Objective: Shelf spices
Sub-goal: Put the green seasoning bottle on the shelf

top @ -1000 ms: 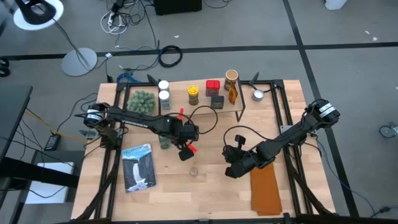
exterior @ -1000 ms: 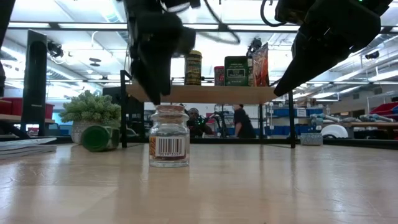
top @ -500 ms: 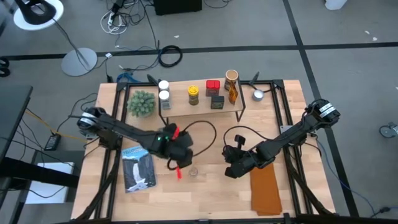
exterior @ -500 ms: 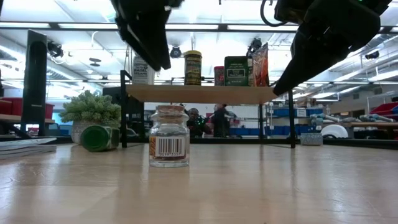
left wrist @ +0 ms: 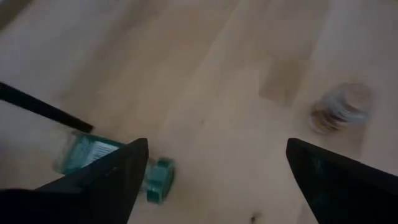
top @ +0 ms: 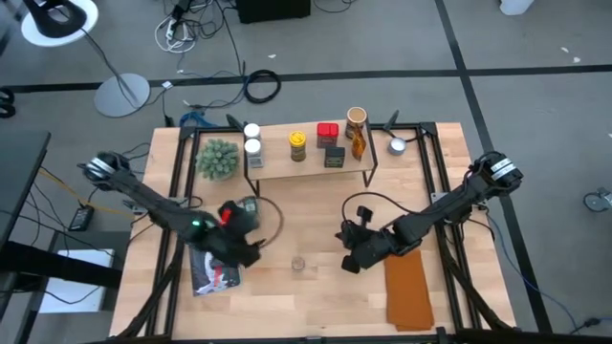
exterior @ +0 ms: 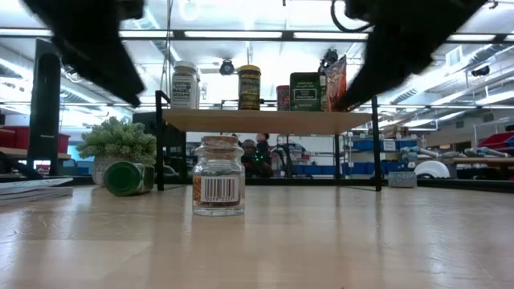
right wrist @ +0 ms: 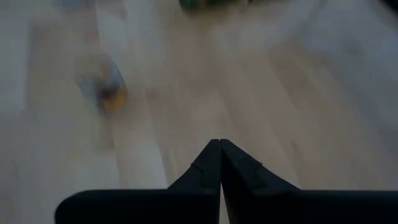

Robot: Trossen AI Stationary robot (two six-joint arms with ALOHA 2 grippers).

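Observation:
The shelf (top: pixel 308 161) at the far middle carries several spices: white-lidded jars (top: pixel 252 139), a yellow-lidded jar (top: pixel 297 144), a red tin (top: pixel 327 132), a black box (top: pixel 334 157), a tan cylinder (top: pixel 356 118) and an orange packet (top: pixel 359 143). A green-lidded jar (left wrist: pixel 118 167) lies on its side on the table in front of the shelf's left end. A small clear jar (exterior: pixel 218 186) with a cork lid stands upright near the table's middle. My left gripper (top: pixel 251 241) hovers wide open to the left of the clear jar. My right gripper (right wrist: pixel 220 152) hangs shut to its right.
A fuzzy green plant ball (top: pixel 218 158) stands by the shelf's left end and a small silver cup (top: pixel 397 146) by its right end. A booklet (top: pixel 214 269) lies near left, partly under my left arm. A brown strip (top: pixel 409 291) lies near right. People move in the room behind.
My left gripper has swung away from the spot in front of the shelf, first toward the near edge, then toward the table's left, turning as it went and staying open. The clear jar has not moved.

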